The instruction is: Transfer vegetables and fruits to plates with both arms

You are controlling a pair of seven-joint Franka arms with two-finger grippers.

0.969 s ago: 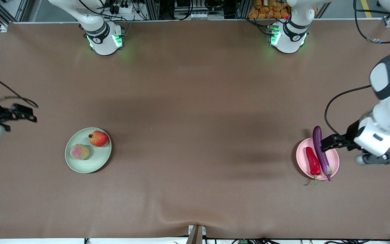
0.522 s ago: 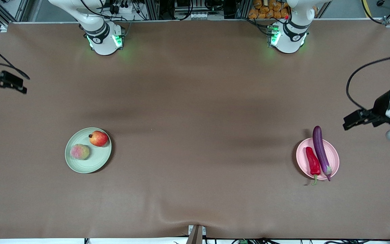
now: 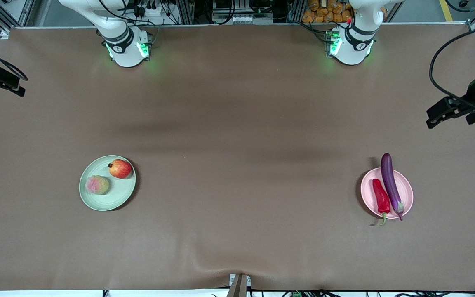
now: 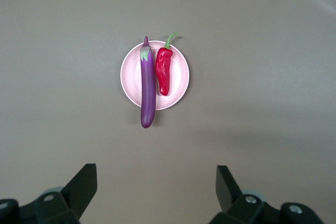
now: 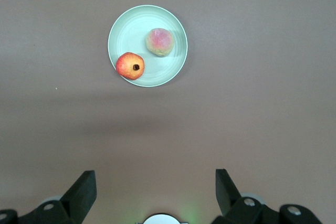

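Observation:
The purple eggplant (image 3: 391,184) and the red chili pepper (image 3: 381,197) lie side by side on the pink plate (image 3: 407,193), toward the left arm's end of the table. They also show in the left wrist view: eggplant (image 4: 148,83), chili (image 4: 164,70), plate (image 4: 180,75). The red pomegranate-like fruit (image 3: 120,168) and the yellow-green fruit (image 3: 97,184) sit on the green plate (image 3: 116,200); the right wrist view shows them too (image 5: 130,65), (image 5: 160,42), (image 5: 126,34). My left gripper (image 3: 437,114) is open and empty, high at the table's end. My right gripper (image 3: 8,84) is open and empty at the other end.
The brown table cover (image 3: 237,136) has a small fold at its near edge (image 3: 221,264). The two arm bases (image 3: 127,47), (image 3: 349,45) glow green along the table's edge by the robots. A black cable (image 3: 441,62) hangs from the left arm.
Both grippers have drawn up and away from their plates toward the table's ends, empty. The left one was just over the eggplant on the pink plate a second ago. The food has not moved.

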